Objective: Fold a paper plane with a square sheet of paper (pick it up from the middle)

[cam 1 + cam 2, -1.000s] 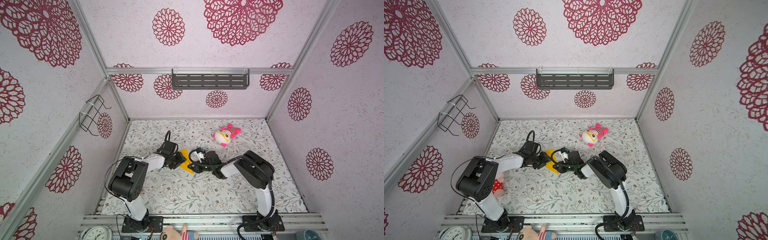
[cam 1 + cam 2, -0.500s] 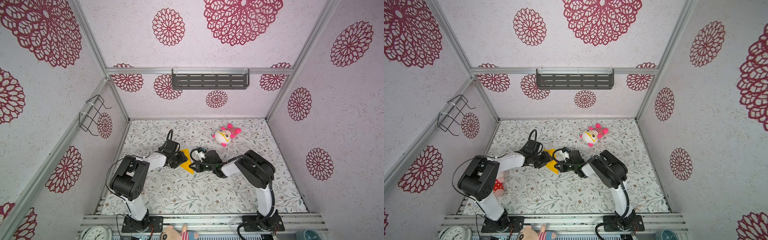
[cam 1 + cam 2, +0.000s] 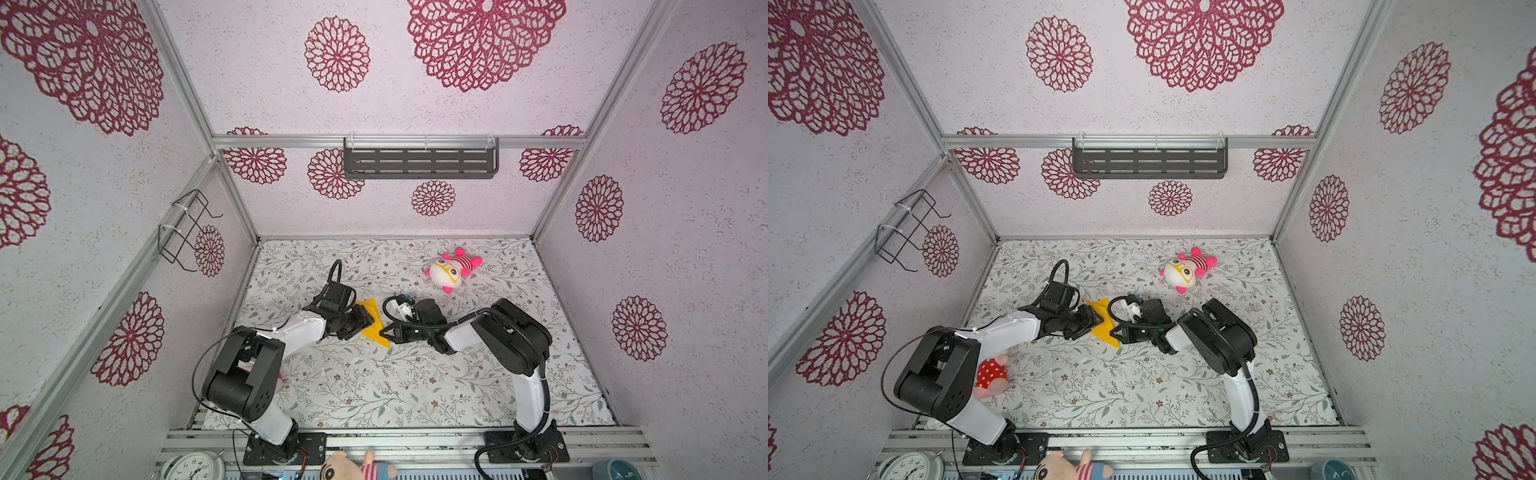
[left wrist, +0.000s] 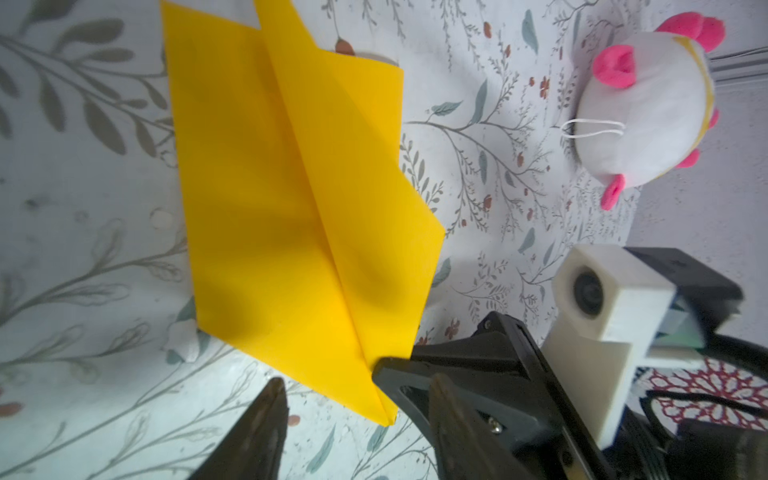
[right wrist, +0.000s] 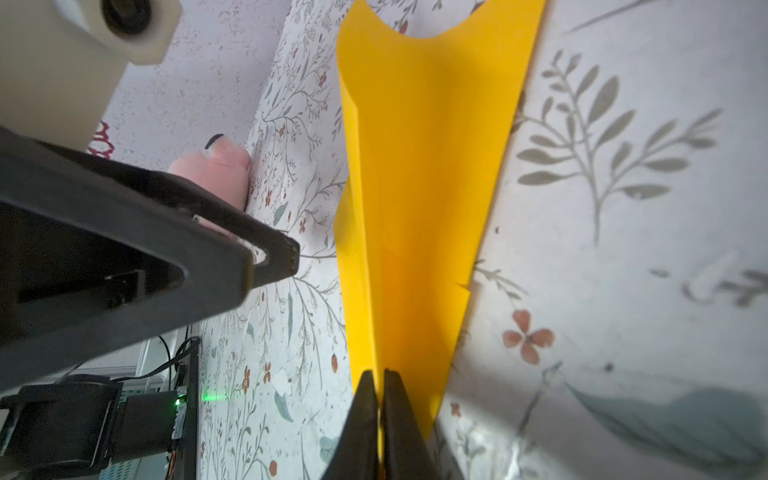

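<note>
One floral table mat [image 3: 415, 395] fills the floor of the booth, with patterned walls on three sides. Two arms work over it: the left arm [image 3: 253, 370] and the right arm [image 3: 513, 338] both bend in toward mid-table, so their wrists nearly meet. A dark slotted shelf [image 3: 419, 162] hangs on the back wall and a wire rack [image 3: 187, 228] on the left wall. A pink-and-white plush toy [image 3: 451, 270] lies on the mat toward the back, right of centre and well apart from the paper. A red-dotted plush [image 3: 990, 374] sits by the left arm's base, partly hidden. A clock [image 3: 909, 467] and a pig plush [image 3: 357, 469] sit on the front rail. The paper plane [image 4: 291, 208] is yellow-orange, already folded to a pointed dart with a centre crease. It lies low on the mat near the middle, between the two grippers, with its tip toward the front and its wide end toward the back. The right gripper [image 5: 379, 374] is clamped on the paper plane near its pointed end — jaws pressed together on the raised centre fold, as the right wrist view shows. The left gripper [image 3: 365, 323] is released, with its fingers [image 4: 272, 399] spread apart just beside the plane's left edge and gripping nothing. From the right wrist view both left fingers stand clear of the paper.
</note>
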